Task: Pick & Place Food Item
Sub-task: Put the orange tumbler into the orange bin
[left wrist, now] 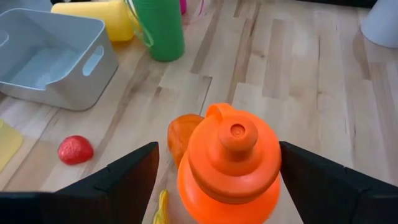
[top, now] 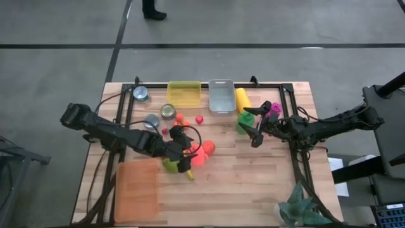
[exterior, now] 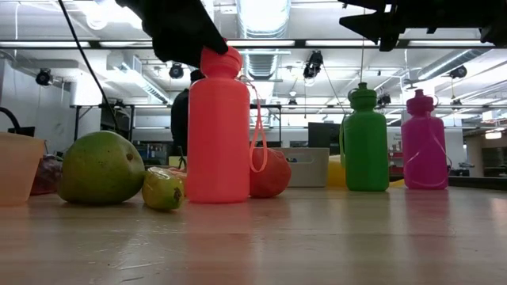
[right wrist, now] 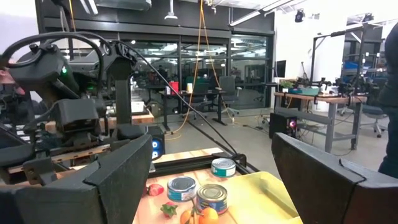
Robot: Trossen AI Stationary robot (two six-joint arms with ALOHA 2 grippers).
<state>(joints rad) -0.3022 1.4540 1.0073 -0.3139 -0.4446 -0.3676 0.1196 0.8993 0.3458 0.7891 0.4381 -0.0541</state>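
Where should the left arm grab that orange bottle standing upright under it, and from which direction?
Judging by its pose, take the orange bottle around its round body just below the cap, coming down at a slant from the left. It stands upright, and the left tool hangs open with one finger on each side of the cap.

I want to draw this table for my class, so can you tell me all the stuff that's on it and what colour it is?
Bottles: three upright; orange-red near the middle, green and pink toward the right.
Mango: one, green, left of the orange-red bottle.
Bins: two at the far edge, yellow and grey.
Tray: one, orange, near left corner.
Cans: three, silver, far left area.
Strawberries: red, near the grey bin and by the cans.
Left gripper: one, dark, open, either side of the orange-red bottle's cap.
Right gripper: one, dark, open, raised by the green bottle.
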